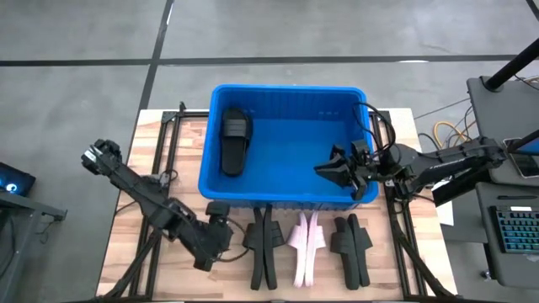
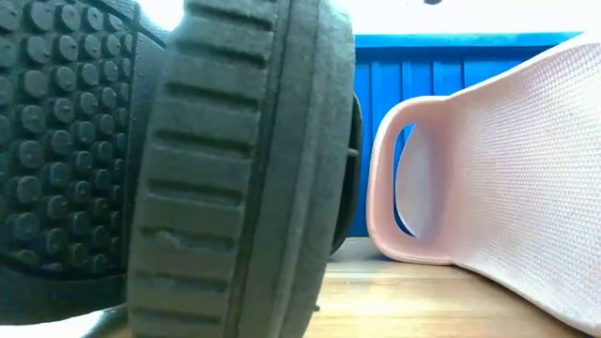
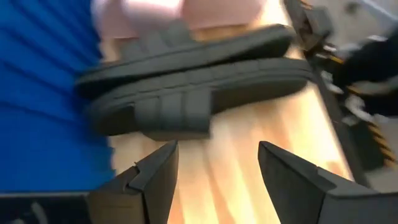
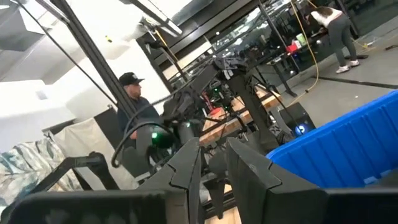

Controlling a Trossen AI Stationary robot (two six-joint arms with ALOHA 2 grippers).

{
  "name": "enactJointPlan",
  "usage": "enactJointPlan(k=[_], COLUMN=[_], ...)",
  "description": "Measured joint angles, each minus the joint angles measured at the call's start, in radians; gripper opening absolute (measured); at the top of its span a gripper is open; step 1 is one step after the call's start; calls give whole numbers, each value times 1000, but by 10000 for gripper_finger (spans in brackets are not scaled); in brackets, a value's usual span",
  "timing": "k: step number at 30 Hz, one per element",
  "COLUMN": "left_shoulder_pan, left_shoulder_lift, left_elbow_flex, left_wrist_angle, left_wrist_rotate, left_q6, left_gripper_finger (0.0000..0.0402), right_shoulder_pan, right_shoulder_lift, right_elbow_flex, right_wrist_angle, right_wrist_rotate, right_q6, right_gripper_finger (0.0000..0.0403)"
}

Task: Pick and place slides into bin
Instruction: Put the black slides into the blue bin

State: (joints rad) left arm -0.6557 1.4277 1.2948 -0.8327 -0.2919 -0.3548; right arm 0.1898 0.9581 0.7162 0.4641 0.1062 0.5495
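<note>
Wooden table (image 1: 118, 252) bears blue bin (image 1: 286, 202); left gripper (image 3: 217, 171) spread; right gripper (image 1: 337, 168) nearly closed and empty.

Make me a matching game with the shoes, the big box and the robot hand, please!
Things:
1. bin
2. pink slide
3. black slide by the bin's left wall
4. left gripper

Descriptions:
A. lying inside the bin
B. bright blue
C. on the table between black slides
D. open, near the black slides on the table

Pairs: 1-B, 2-C, 3-A, 4-D
</note>
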Motion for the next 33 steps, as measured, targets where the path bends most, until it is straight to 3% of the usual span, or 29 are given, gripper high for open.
enactJointPlan(k=[3,9,15,23,29,33], left_shoulder_pan=[-39,-94,-119,-120,-125,-125], left_shoulder_lift=[1,24,85,223,227,223], left_elbow_flex=[-26,-109,-149,-157,-201,-257], left_wrist_angle=[61,138,154,235,272,404], left_wrist_rotate=[-110,-151,-319,-297,-366,-363], left_q6=[-59,-184,-320,-350,-502,-531], left_gripper_finger=[206,206,206,206,206,206], right_shoulder_pan=[0,0,0,0,0,0], right_shoulder_lift=[0,1,1,1,1,1], right_elbow_flex=[0,0,0,0,0,0], right_wrist_angle=[0,-2,-7,-11,-11,-11], right_wrist_rotate=[0,0,0,-1,-1,-1], right_q6=[0,20,27,30,37,37], right_gripper_finger=[69,77,79,68,74,77])
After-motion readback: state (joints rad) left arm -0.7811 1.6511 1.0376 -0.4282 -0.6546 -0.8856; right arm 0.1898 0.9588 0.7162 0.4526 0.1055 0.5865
